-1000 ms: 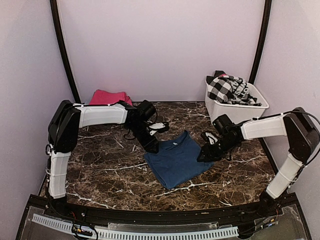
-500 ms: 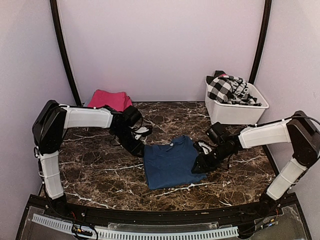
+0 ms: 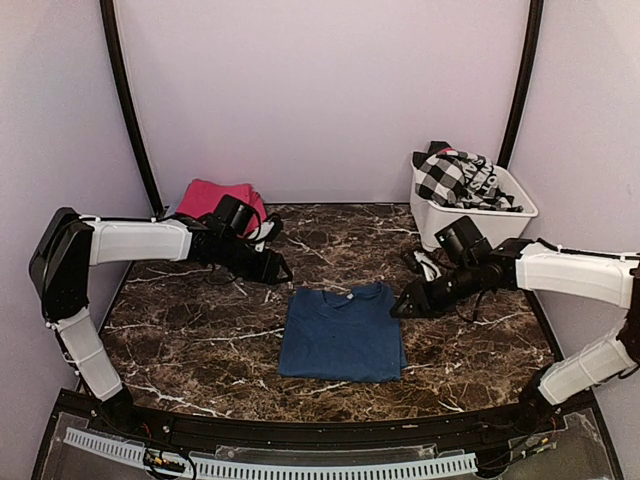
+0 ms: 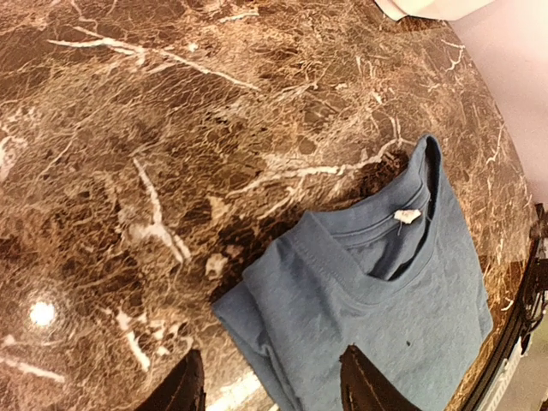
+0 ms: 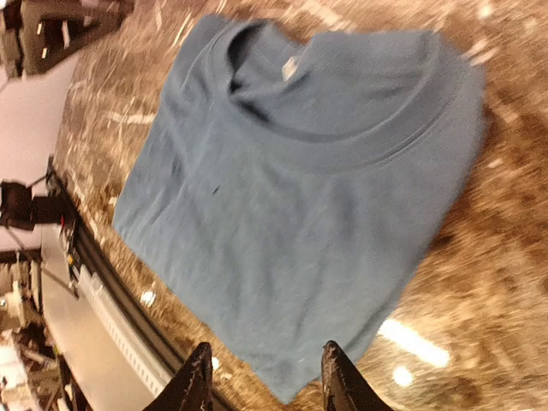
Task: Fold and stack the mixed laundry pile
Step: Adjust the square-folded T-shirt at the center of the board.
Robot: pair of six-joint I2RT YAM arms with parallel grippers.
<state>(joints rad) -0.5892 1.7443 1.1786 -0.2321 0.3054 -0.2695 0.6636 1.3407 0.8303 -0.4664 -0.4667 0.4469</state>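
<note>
The folded blue cloth T-shirt [image 3: 342,335] is laid neck toward the back wall [image 3: 320,100] — its white tag [image 4: 408,216] cannot be read — while left gripper [image 4: 274,390] and right gripper [image 5: 265,385] are held spread, empty.

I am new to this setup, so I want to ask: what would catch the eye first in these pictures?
A folded blue T-shirt lies flat at the middle of the dark marble table. At the far right, a white tub holds a black-and-white checked garment; a pink cloth sits at the far left.
</note>
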